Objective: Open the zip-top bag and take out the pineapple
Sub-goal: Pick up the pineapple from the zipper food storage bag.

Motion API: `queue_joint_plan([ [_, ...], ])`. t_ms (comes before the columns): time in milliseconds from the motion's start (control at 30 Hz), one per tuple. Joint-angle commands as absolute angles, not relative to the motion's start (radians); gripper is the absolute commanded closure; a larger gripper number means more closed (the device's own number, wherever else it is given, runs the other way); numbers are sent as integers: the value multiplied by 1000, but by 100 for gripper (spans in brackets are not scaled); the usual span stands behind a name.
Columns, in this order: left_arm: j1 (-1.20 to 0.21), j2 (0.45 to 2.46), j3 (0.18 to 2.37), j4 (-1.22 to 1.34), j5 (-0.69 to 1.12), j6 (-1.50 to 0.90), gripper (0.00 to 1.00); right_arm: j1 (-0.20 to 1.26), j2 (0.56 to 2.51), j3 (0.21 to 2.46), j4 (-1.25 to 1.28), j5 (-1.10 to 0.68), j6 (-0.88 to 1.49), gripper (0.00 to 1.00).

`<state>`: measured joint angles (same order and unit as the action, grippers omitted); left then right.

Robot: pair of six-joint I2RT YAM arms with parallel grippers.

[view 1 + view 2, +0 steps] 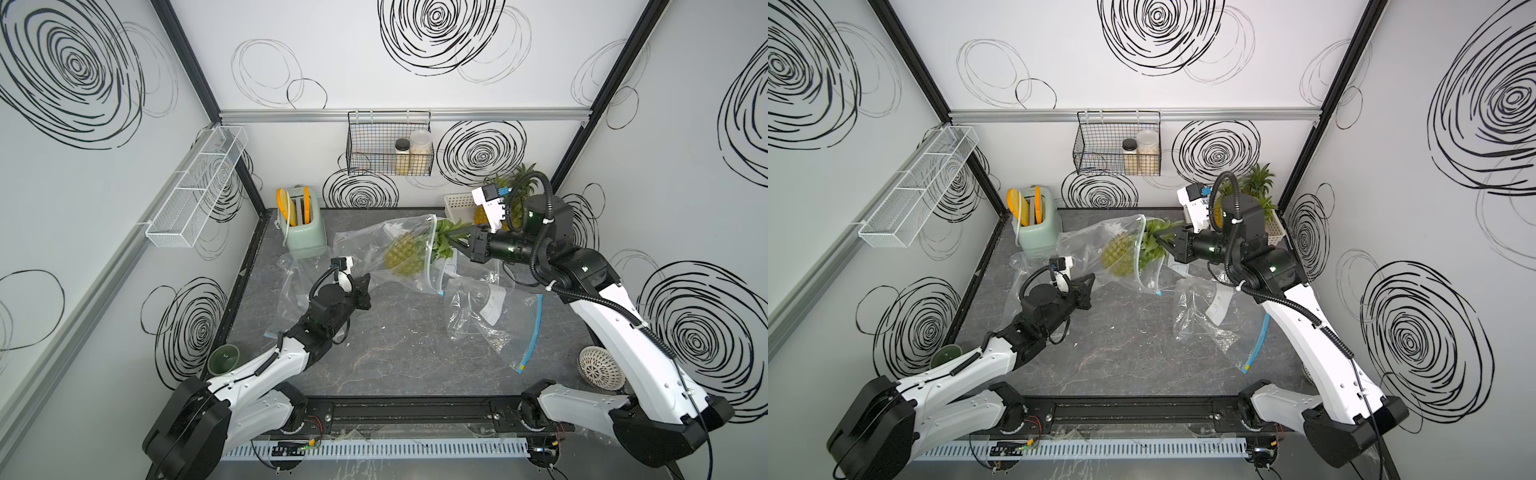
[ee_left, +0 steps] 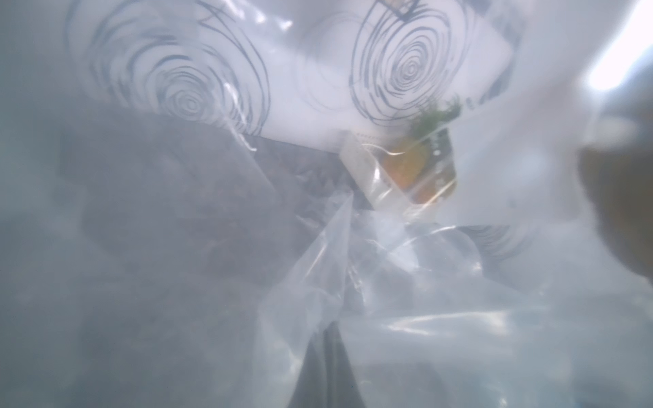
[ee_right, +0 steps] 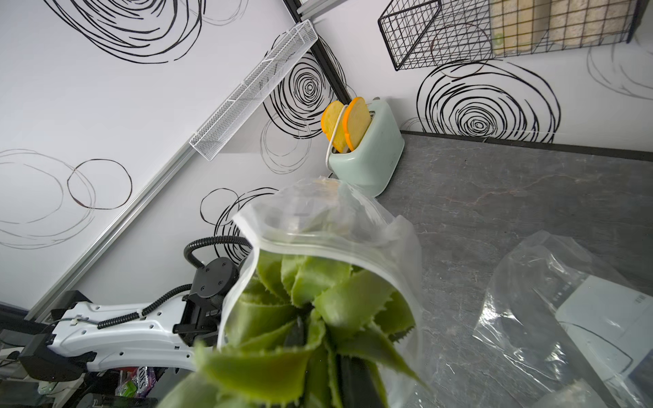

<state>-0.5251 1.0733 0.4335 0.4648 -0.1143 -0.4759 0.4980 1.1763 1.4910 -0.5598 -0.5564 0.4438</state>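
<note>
Above the worktop (image 1: 395,353), back middle | step: drawing pineapple (image 1: 401,253) from open bag (image 1: 370,237), body inside | right hand (image 1: 457,240) grasping leaves (image 1: 442,247) | left hand (image 1: 365,284) clenched on bag's closed end | next: likely a steady pull apart

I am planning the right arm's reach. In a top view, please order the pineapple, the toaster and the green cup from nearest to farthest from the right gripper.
1. pineapple: mid-table, its leaves held by the right gripper.
2. toaster: back left corner.
3. green cup: front left edge.
</note>
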Motion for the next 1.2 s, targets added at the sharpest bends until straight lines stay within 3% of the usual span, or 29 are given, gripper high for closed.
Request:
queue_joint_plan([
  [0,-477,1077,454,414,-221,-431,100,488,1126,1530,-517,-597,432,100],
  [300,-394,1099,561,401,-277,-348,100,476,1093,1505,-587,-604,403,100],
  [833,-378,1208,622,476,-428,-298,100,460,1081,1503,-536,-718,432,100],
  [1167,-332,1320,779,544,-369,-263,100,459,1067,1458,-582,-773,410,100],
])
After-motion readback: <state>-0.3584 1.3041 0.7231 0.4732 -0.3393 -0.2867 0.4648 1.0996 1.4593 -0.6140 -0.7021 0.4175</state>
